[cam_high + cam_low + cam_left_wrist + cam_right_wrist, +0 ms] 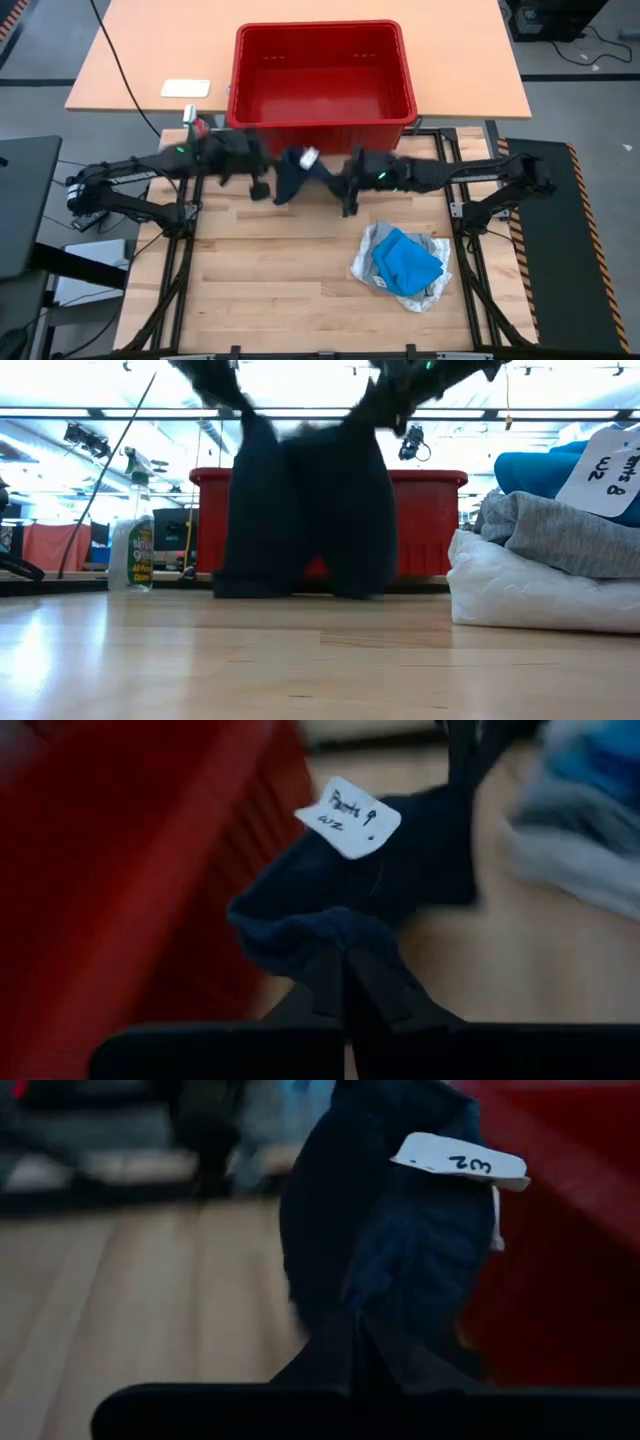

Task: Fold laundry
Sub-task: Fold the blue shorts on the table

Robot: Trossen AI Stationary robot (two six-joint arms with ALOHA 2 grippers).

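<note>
I hold the navy garment [297, 176] up between my two hands, just in front of the red basket [322, 120]. My left hand [262, 187] is clamped shut on one top corner, and my right hand [345, 192] is clamped shut on the other, so the cloth hangs down between them with its lower edge touching or nearly touching the surface [270, 280]. A small white tag [347, 816] shows near the top edge. To do this step well, I judge I should keep both corners level and taut, lower the cloth flat onto bare wood, and avoid dragging it against the basket. Near my right arm, well apart from the hanging cloth, the blue garment [405, 260] lies on the grey one [432, 246], over the white one [369, 268].
</note>
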